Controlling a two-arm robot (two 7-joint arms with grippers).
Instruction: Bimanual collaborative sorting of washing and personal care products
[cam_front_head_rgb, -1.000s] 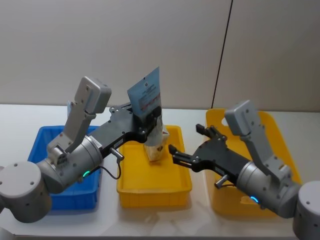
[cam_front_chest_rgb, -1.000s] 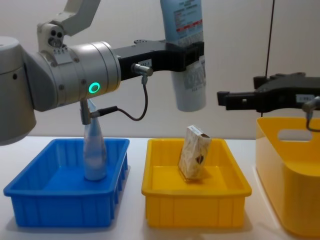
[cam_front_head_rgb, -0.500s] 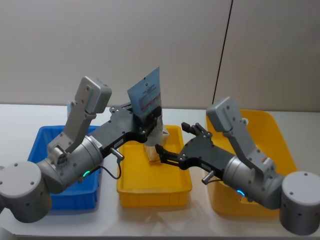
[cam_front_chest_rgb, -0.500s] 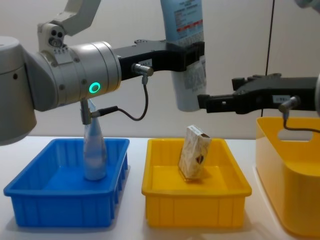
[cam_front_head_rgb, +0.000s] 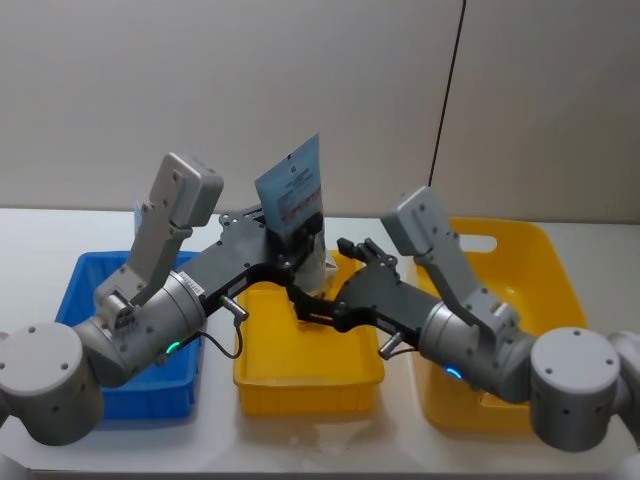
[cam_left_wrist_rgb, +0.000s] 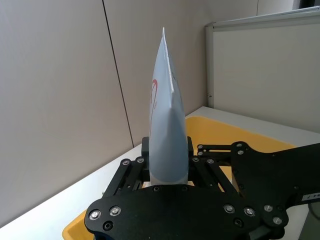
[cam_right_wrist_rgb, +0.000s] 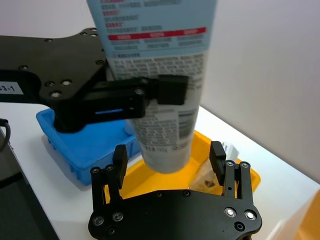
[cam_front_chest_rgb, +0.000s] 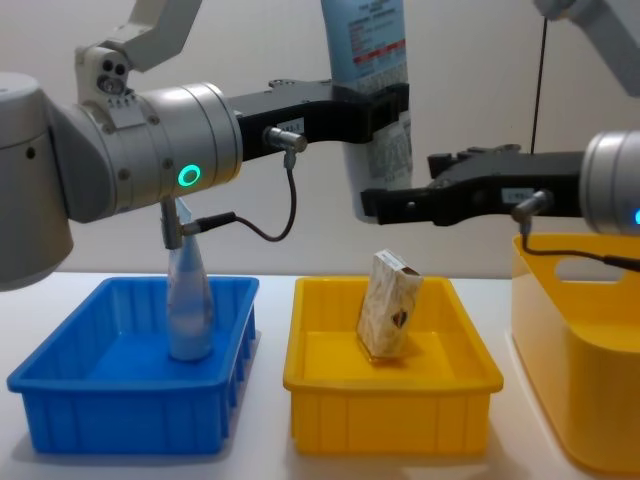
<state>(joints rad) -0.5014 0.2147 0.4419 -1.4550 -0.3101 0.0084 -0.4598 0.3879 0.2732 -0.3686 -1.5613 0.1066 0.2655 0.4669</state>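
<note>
arms: silver-grey cylinders | green ring light | black screwed hand plates | black cable

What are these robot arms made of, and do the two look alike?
Both look alike: rounded silver-grey segments, each with a small glowing green-blue light ring. Each ends in a flat black plate with screws and slim black fingers: the left claw and the right claw. A thin black cable loops beside each wrist.

Head view: high, looking down over both arms. Chest view: low, side-on, close. Wrist views: close behind own fingers. All share held tube (cam_front_chest_rgb: 372, 110) and middle yellow tray (cam_front_head_rgb: 262, 366).
</note>
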